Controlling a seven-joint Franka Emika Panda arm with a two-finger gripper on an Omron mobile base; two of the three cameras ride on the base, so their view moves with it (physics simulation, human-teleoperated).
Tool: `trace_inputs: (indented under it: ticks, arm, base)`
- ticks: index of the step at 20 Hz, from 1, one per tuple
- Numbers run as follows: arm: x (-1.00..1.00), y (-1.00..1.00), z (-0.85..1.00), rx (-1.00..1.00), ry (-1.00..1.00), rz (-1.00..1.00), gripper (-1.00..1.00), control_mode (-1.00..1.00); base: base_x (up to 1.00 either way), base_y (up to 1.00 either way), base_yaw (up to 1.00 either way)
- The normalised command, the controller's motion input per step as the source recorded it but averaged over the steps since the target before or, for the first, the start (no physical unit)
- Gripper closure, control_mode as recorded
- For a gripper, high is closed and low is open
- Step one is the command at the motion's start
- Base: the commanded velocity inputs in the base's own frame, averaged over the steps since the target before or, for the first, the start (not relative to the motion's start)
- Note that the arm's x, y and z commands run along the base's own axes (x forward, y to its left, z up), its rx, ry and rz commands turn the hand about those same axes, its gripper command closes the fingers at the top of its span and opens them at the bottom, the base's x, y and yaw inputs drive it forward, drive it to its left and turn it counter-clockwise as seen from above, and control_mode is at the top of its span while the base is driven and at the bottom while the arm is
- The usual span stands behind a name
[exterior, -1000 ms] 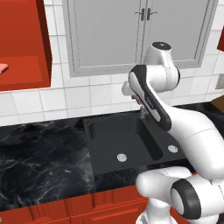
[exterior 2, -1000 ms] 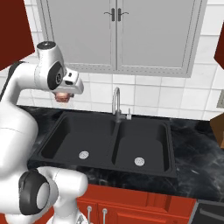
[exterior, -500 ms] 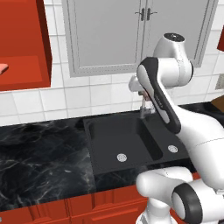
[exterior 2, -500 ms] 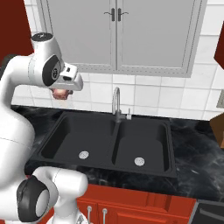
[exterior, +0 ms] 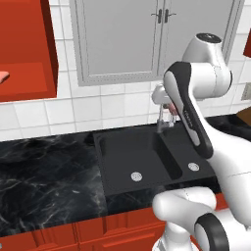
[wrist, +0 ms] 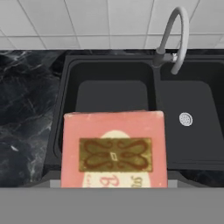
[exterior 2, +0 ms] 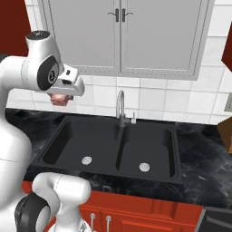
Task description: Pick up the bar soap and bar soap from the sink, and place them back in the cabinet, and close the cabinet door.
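One pink bar soap (wrist: 113, 151) clamped in claw (exterior 2: 60, 99), high above black sink (exterior 2: 118, 149).

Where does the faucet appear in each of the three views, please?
Left base view: faucet right of centre, partly behind the arm.
Right base view: faucet at centre, behind the sink divider.
Hand view: faucet upper right.
Shared landmark: the sink.
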Motion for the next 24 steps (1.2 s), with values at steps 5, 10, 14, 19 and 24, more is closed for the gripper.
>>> trace_inputs:
  ticks: [5,10,14,19,24]
  arm:
    - [-0.34,-0.01,0.00,-0.01,-0.06,0.00,1.00,-1.00]
    - [-0.26,0.00,0.00,0.00,-0.05,0.00,1.00,-1.00]
    - [-0.27,0.00,0.00,0.00,-0.04,0.00,1.00,-1.00]
    - [-0.28,0.00,0.02,0.00,-0.02,0.00,1.00,-1.00]
    - [-0.27,0.00,0.04,0.00,0.00,0.00,1.00,-1.00]
  base:
    - [0.00,0.00,0.00]
    - [0.00,0.00,0.00]
    - [0.00,0.00,0.00]
    - [0.00,0.00,0.00]
    - [0.00,0.00,0.00]
